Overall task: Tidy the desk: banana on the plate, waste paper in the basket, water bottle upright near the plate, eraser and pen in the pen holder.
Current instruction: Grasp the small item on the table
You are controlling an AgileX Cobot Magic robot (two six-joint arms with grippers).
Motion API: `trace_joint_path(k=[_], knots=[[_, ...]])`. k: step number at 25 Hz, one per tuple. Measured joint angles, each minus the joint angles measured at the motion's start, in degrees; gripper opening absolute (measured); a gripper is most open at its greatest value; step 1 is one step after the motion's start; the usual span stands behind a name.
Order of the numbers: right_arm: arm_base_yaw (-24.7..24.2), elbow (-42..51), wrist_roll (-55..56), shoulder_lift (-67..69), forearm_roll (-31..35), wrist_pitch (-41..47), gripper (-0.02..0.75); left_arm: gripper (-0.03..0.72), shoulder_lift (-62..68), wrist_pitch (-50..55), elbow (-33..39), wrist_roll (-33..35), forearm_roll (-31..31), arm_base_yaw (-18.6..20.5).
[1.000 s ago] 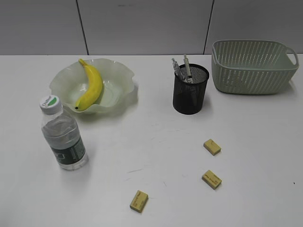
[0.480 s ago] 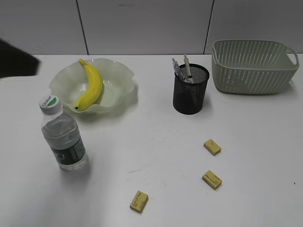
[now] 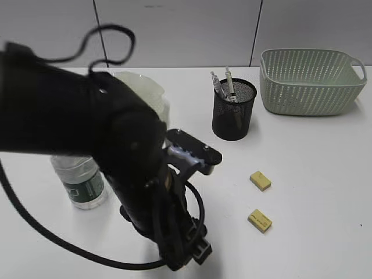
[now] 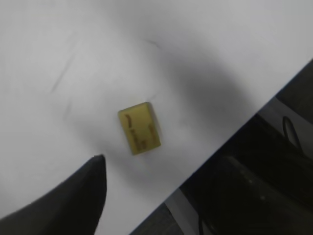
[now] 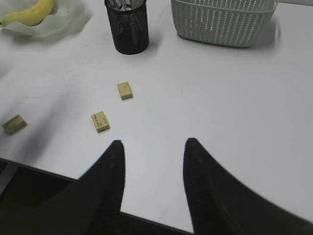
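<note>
The left arm [image 3: 116, 168] fills the left and centre of the exterior view, bent down toward the lower centre of the frame, and hides most of the plate [image 3: 145, 87]. The counter [image 3: 314, 174] carries the basket [image 3: 311, 81] at upper right and the pen holder [image 3: 233, 109], with pens [image 3: 224, 84] in it, at upper centre. The water bottle [image 3: 81, 183] stands upright at left.

The left wrist view alone shows a yellow eraser [image 4: 139, 128] lying flat at frame centre and one dark finger [image 4: 73, 196] at lower left. The left tool is open.

The right wrist view shows the right tool [image 5: 152, 152] spread open and empty at the bottom, the banana [image 5: 32, 12] on the plate at upper left, and three erasers.
</note>
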Motion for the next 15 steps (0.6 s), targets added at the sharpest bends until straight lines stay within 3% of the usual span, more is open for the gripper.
trace_joint_path(k=[5,9,12,15], knots=[[0.0,0.0,0.0,0.0,0.0,0.0,0.319,0.551,6.2,-4.9,-0.3,-2.2,-0.9,-0.1],[0.0,0.0,0.0,0.0,0.0,0.0,0.319,0.475,9.0,-6.9,-0.5,-4.6,1.1,-0.1],[0.0,0.0,0.0,0.0,0.0,0.0,0.319,0.375,10.3,-8.3,-0.6,-7.4,3.7,-0.1],[0.0,0.0,0.0,0.0,0.0,0.0,0.319,0.197,10.3,-8.1,-0.6,-8.2,5.9,-0.1]])
